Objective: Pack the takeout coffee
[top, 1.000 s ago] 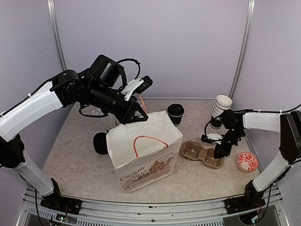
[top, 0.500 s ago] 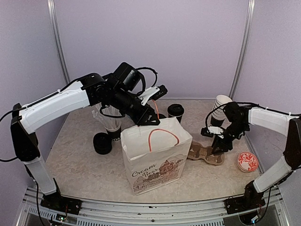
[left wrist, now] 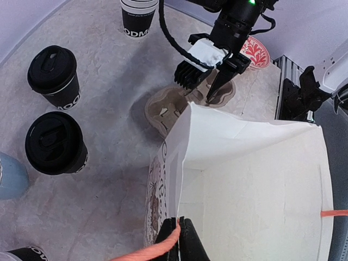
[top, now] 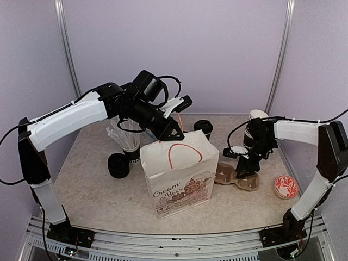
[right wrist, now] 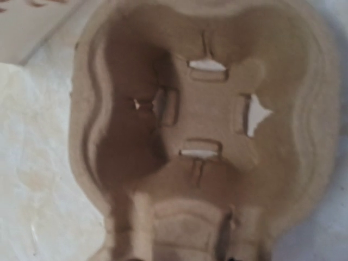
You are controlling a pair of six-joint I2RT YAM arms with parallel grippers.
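- The left gripper [left wrist: 178, 239] is clamped on the top rim of the paper bag [top: 182, 185], which stands open near the middle of the counter.
- The right gripper [left wrist: 209, 81] is set down at the cardboard carrier [top: 239, 178], toward the right edge. Its jaws are seen moderately apart, and no grip is evident.
- Both carrier sockets are empty. Nothing is seen in the visible part of the bag.
- The first coffee cup [left wrist: 53, 76] and the second coffee cup [left wrist: 56, 142], both lidded, stand behind the bag toward the far edge.
- Progress is judged early: both cups are to be seated in the carrier, and the load bagged.
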